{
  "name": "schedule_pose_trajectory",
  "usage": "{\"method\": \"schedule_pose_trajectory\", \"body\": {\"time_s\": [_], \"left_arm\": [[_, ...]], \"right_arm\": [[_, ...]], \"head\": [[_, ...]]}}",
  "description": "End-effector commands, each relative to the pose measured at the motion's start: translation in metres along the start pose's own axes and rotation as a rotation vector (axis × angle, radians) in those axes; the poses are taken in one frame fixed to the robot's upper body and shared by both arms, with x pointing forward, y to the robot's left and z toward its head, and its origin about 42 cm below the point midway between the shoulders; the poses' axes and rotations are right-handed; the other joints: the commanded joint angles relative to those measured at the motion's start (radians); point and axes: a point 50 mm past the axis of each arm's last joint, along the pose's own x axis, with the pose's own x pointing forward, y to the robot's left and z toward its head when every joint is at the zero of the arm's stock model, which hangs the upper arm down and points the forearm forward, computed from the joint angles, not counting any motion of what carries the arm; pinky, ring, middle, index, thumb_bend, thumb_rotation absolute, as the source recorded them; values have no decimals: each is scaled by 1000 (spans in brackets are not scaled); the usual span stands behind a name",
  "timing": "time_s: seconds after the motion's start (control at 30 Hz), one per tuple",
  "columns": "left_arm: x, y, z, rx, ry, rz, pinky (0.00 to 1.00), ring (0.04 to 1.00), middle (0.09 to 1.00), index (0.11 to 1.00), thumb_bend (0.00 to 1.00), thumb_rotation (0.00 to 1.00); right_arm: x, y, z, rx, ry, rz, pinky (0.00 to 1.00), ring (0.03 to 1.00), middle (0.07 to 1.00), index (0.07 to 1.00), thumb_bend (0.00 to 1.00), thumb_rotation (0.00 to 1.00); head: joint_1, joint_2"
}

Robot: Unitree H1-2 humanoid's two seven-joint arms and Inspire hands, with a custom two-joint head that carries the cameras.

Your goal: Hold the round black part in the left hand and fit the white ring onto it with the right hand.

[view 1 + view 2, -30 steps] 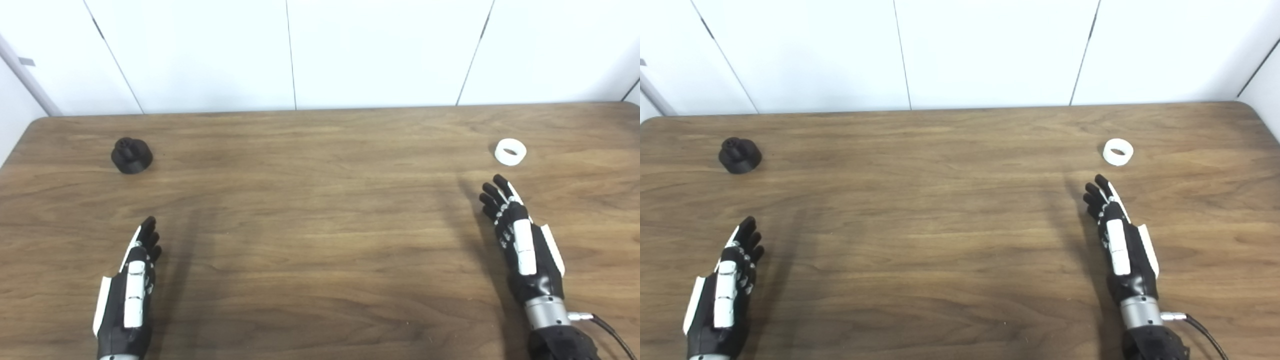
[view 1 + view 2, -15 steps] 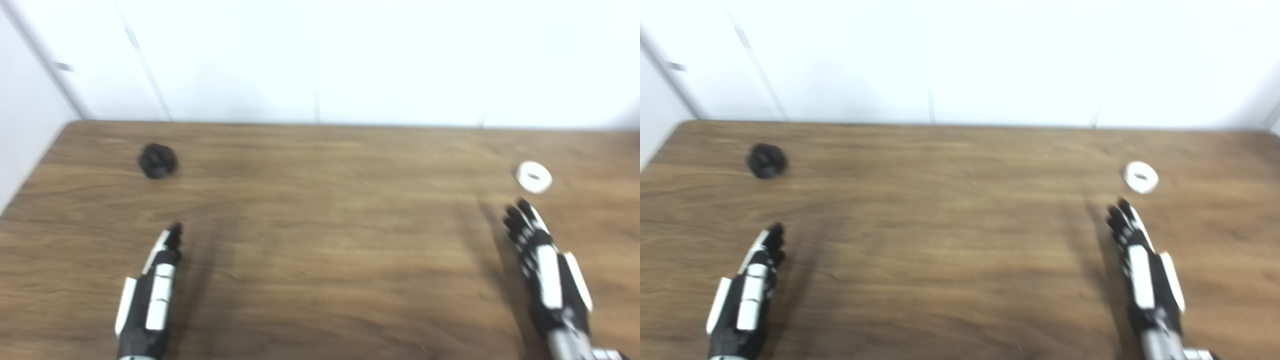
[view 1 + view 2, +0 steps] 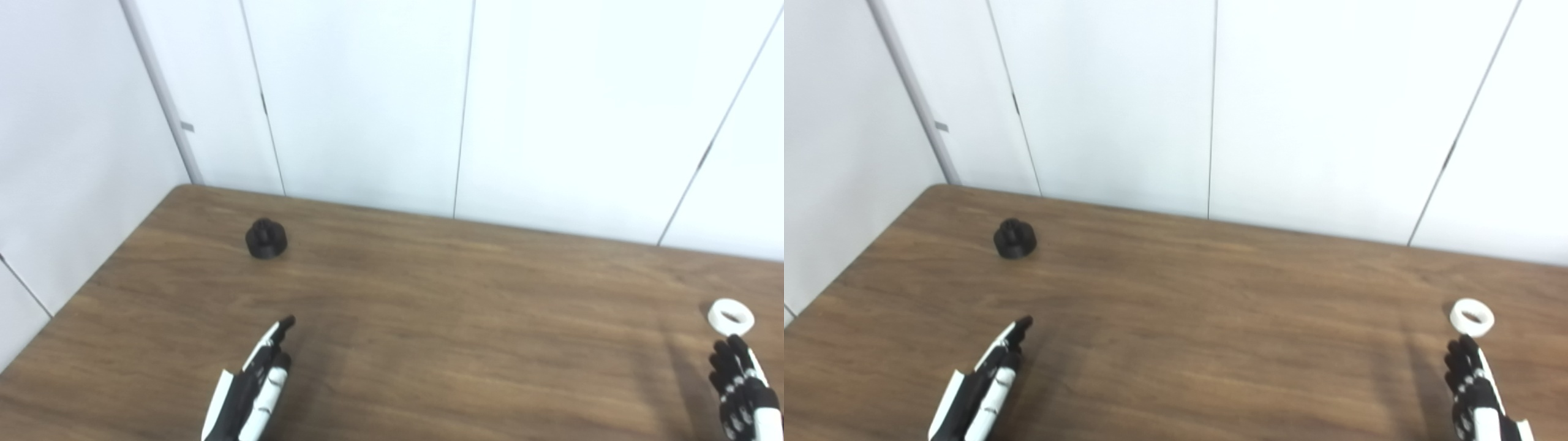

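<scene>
The round black part (image 3: 266, 238) stands on the wooden table (image 3: 429, 306) at the far left. The white ring (image 3: 731, 316) lies flat at the right, close to the picture's edge. My left hand (image 3: 254, 392) is open and empty, fingers straight, well short of the black part and a little to its right. My right hand (image 3: 1479, 392) is open and empty, its fingertips (image 3: 1461, 352) just short of the ring. Both hands are cut off by the bottom edge.
White wall panels (image 3: 367, 104) stand right behind the table's far edge. The table's left edge (image 3: 92, 282) runs close to the black part, with a white wall beyond it.
The camera has swung up and left, so the whole picture has shifted down and right. My hands and both parts look unmoved on the table.
</scene>
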Motion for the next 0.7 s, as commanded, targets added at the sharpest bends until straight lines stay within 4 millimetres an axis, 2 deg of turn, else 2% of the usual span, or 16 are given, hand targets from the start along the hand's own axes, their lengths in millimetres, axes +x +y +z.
{"method": "schedule_pose_trajectory", "body": {"time_s": [0.0, 0.17, 0.57, 0.67], "left_arm": [[-2, -14, -9, -26, 26, 19, 1000, 992, 962, 920, 458, 828], [0, -16, -11, -33, 30, 21, 1000, 991, 959, 912, 450, 801], [1, -16, -13, -20, 27, 25, 1000, 970, 951, 909, 408, 767], [0, -18, -11, -51, 42, 33, 1000, 982, 955, 902, 446, 693]], "right_arm": [[-20, -3, -31, 13, 98, -23, 1000, 963, 958, 980, 503, 1000], [-19, -4, -35, 14, 105, -22, 1000, 975, 966, 983, 493, 1000], [-18, -3, -37, 13, 89, -22, 1000, 976, 969, 994, 453, 1000], [-18, -3, -37, 6, 92, -25, 1000, 973, 965, 991, 440, 1000]], "head": [[22, -17], [34, -36], [1, -28], [-7, -26]]}}
